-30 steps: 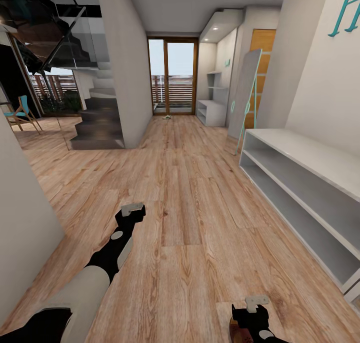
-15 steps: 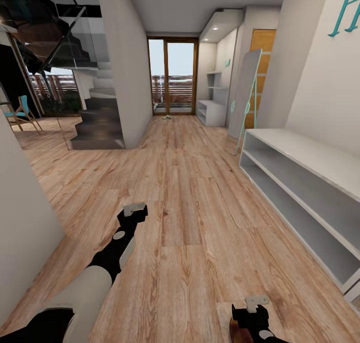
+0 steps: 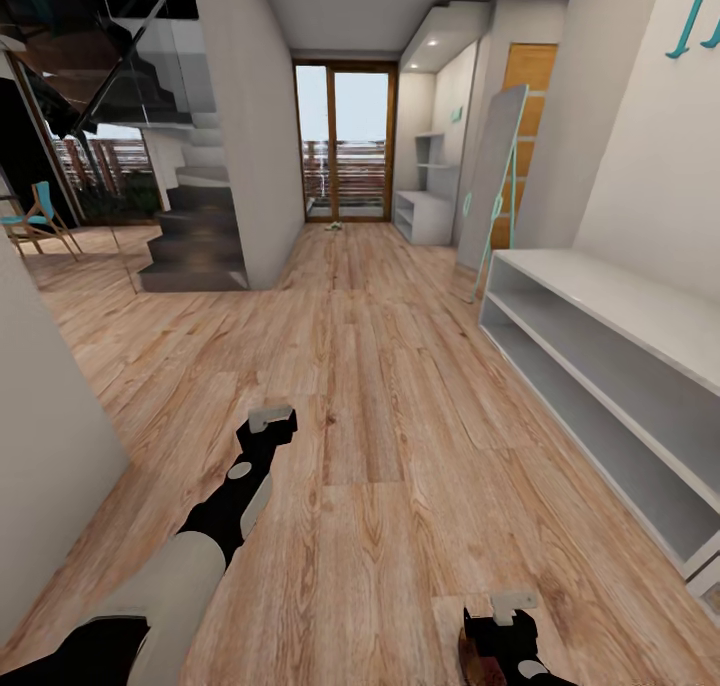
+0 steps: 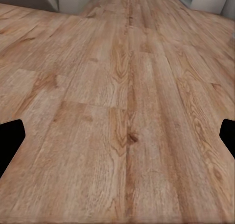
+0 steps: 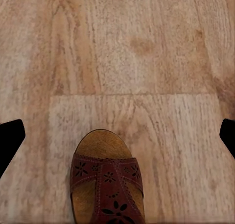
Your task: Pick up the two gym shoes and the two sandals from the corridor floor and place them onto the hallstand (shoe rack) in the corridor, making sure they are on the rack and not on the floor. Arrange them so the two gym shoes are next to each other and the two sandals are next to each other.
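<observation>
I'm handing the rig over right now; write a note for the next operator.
Left gripper: open, nothing in it, over the corridor floor.
Right gripper: a brown sandal lies on the floor below its open fingers; it is not gripped.
Hallstand: to the right, apart from both arms.
Small things far down the corridor: too small to name.
Done: no shoe seen on the hallstand.
Left: rack all four, paired.

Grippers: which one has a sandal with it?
The right gripper. Its wrist view shows a brown sandal with cut-out flowers on the floor below its two fingers. The left gripper faces bare wooden floor.
</observation>
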Tool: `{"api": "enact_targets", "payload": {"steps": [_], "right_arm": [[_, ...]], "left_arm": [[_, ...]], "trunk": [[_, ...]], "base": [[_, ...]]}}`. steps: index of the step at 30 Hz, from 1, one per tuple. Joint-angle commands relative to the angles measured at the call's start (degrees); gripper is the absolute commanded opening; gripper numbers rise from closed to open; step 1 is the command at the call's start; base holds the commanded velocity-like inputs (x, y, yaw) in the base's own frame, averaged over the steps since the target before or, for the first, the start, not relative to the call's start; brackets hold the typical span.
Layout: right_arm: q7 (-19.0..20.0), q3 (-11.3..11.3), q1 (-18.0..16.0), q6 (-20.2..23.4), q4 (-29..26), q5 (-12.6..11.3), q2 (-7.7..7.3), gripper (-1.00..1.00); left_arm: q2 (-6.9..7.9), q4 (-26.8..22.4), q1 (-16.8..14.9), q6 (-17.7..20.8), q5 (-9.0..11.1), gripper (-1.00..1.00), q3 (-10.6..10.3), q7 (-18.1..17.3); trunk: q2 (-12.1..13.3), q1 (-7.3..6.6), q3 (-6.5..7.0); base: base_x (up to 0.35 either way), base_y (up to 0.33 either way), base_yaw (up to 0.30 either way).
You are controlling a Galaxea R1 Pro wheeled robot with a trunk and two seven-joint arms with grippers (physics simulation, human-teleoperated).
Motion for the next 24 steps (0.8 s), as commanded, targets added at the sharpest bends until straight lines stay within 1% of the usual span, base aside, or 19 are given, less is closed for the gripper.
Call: {"api": "enact_targets", "payload": {"steps": [1,24], "right_arm": [[-0.4,0.0,-0.1,-0.3,0.2,0.5,0.00,1.00],[-0.4,0.1,-0.1,-0.2,0.2,0.5,0.00,1.00]], "left_arm": [[-0.04,0.0,0.0,-0.2,0.4,1.00,0.1,0.0],[-0.08,0.0,0.0,-0.2,0.4,1.00,0.1,-0.1]], "trunk": [[0.0,0.01,-0.28],[-0.4,0.60,-5.38]], "base": [[0.000,0.000,0.000],[0.000,0.000,0.000]]}}
